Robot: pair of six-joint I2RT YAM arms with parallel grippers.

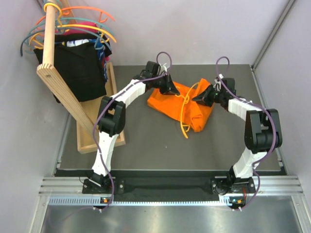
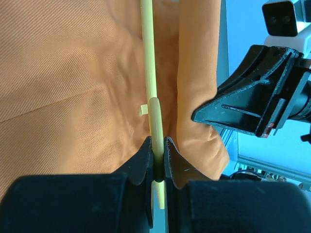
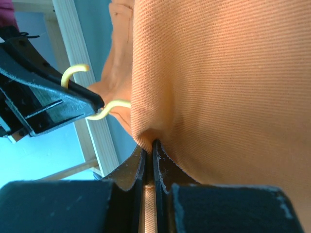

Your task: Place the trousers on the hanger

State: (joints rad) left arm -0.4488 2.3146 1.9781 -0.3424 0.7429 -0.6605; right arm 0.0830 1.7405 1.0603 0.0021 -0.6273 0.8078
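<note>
The orange trousers (image 1: 177,104) lie bunched on the dark mat at the table's middle. The thin amber-yellow hanger (image 1: 184,112) lies across them, one arm running down past their front edge. My left gripper (image 1: 171,87) is at the trousers' far left side, shut on a bar of the hanger (image 2: 152,82), with the trousers (image 2: 73,87) filling that view behind it. My right gripper (image 1: 201,97) is at the trousers' right side, shut on a fold of the trousers (image 3: 218,82). The hanger's curved end (image 3: 104,112) shows beside the left gripper in the right wrist view.
A wooden rack (image 1: 60,85) stands at the left on a wooden tray (image 1: 99,138), carrying a black garment (image 1: 77,68) and several coral, teal and yellow hangers (image 1: 82,22). Walls close in the left, back and right. A metal rail (image 1: 165,187) runs along the near edge.
</note>
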